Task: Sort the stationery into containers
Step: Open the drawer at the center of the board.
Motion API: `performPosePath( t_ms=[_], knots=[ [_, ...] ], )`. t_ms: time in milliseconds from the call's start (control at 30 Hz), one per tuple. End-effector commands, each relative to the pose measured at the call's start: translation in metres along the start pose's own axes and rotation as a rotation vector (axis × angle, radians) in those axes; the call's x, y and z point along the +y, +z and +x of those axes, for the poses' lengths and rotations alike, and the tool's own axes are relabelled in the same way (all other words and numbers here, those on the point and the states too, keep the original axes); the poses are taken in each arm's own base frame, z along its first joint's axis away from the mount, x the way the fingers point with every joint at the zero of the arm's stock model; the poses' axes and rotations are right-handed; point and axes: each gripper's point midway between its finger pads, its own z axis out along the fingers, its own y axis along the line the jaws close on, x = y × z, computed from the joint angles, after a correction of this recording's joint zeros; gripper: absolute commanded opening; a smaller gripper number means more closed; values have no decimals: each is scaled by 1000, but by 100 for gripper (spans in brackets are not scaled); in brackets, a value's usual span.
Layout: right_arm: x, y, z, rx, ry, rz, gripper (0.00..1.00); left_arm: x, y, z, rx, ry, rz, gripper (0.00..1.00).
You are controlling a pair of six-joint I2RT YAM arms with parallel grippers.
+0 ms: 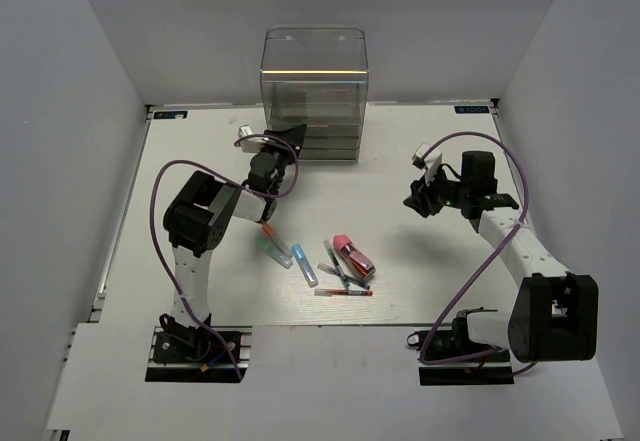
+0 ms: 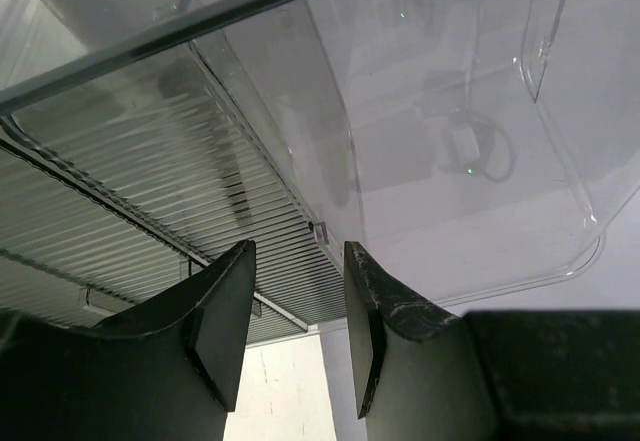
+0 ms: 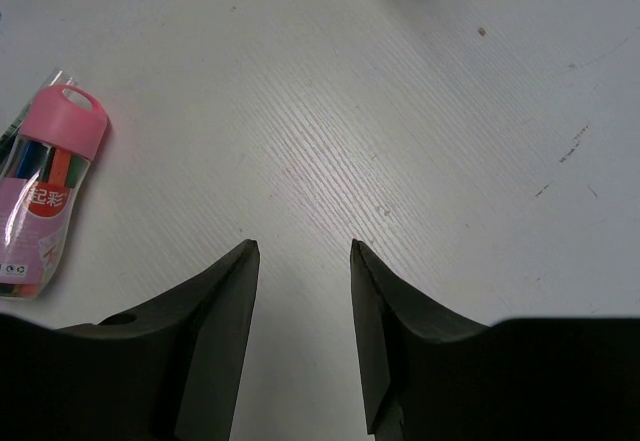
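The tall transparent drawer box (image 1: pixel 313 91) stands at the back centre of the table. My left gripper (image 1: pixel 291 139) is open and empty, right at the box's lower left corner; the left wrist view shows its ribbed drawers (image 2: pixel 150 181) close above my gripper (image 2: pixel 298 251). The stationery lies mid-table: an orange-capped marker (image 1: pixel 268 231), a teal marker (image 1: pixel 277 254), a blue marker (image 1: pixel 305 266), thin pens (image 1: pixel 343 279) and a pink-and-red pack (image 1: pixel 352 253), also in the right wrist view (image 3: pixel 50 186). My right gripper (image 1: pixel 418 199) is open and empty above bare table (image 3: pixel 300 246), right of the pile.
Purple cables (image 1: pixel 160 186) loop from both arms. White walls close the table on the left, back and right. The table's front edge (image 1: pixel 330 323) runs just before the arm bases.
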Motion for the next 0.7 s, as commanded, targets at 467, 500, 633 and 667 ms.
performPosePath(
  t_ms=[467,500,633,667],
  knots=[
    [0,1,0,-11,-21,7,48,-12,18,-5,-48,-84,38,42],
    [0,1,-1,-11,-19,5,48,-12,18,-5,-48,-84,38,39],
    [1,2,0,-9,-20,3,48,-6,18,-5,-56,-105,34,27],
    [0,1,-1,-10,-23,7,48,-6,18,-5,-56,-105,34,25]
  ],
)
